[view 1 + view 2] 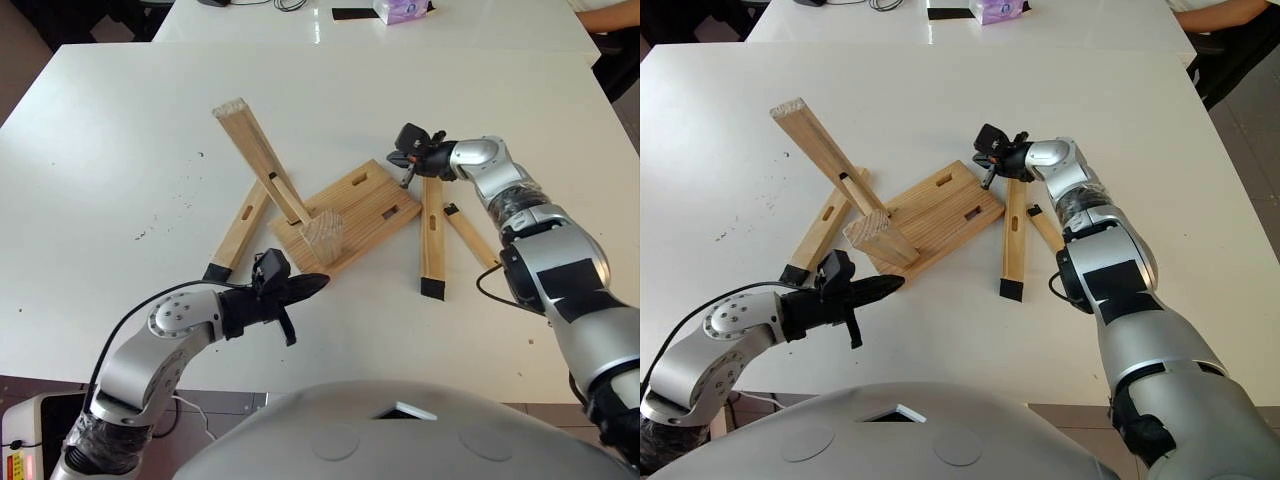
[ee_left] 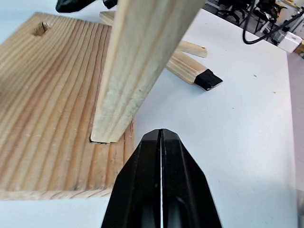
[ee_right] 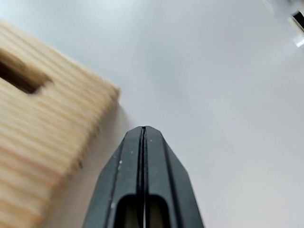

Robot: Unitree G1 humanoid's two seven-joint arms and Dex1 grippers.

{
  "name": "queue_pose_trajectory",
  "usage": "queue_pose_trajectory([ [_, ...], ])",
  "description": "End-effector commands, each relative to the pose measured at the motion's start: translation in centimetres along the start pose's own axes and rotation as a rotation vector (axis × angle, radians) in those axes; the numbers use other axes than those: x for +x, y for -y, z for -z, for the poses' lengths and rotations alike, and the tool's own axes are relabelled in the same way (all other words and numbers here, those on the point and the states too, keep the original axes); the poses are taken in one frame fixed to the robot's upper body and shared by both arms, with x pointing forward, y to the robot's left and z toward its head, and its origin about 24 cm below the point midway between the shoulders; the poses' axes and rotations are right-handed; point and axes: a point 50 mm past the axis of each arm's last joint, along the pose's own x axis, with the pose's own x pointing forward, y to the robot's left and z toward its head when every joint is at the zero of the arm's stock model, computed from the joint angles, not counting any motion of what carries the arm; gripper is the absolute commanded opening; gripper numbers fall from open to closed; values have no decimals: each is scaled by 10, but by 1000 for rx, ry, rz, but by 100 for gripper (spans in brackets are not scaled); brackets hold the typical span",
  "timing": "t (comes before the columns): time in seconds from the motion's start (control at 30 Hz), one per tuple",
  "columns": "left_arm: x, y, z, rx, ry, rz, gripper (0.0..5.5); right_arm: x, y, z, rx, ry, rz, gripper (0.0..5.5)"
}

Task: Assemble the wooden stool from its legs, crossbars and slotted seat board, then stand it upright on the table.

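The slotted seat board (image 1: 365, 205) lies flat mid-table. Two legs joined by a crossbar stand tilted in slots at the board's front-left end, one leaning toward the far left. My left gripper (image 1: 312, 283) is shut and empty, just off the board's front corner, its tips (image 2: 161, 137) pointing at the nearer leg's base (image 2: 114, 128). My right gripper (image 1: 404, 180) is shut and empty, pointing left and slanting down beside the board's far right edge (image 3: 42, 123). A third leg (image 1: 238, 232) lies left of the board. A fourth leg (image 1: 432, 235) with a black foot lies to the right, beside a short crossbar (image 1: 470, 235).
The white table (image 1: 120, 150) has open room on its left and far side. Behind it stands another table with a tissue box (image 1: 404, 10) and a flat black item (image 1: 352, 14). A person's arm (image 1: 612, 14) rests at the far right corner.
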Motion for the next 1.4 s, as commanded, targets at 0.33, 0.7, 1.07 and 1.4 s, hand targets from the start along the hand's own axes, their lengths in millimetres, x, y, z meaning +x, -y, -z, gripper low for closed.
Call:
queue_pose_trajectory([
  [0.33, 6, -21, 35, 89, -215, -174, 3, -4, -44, 32, -83, -22, -296, 0],
  [0.7, 7, -43, 32, 127, -201, -194, 3, -35, -74, 25, -83, 60, -357, 0],
  [1.07, 8, -47, 30, 129, -180, -202, 3, -62, -21, -24, -204, 113, -209, 0],
  [1.4, 23, -50, 24, 140, -151, -181, 3, 10, -19, -24, -61, 98, -137, 0],
])
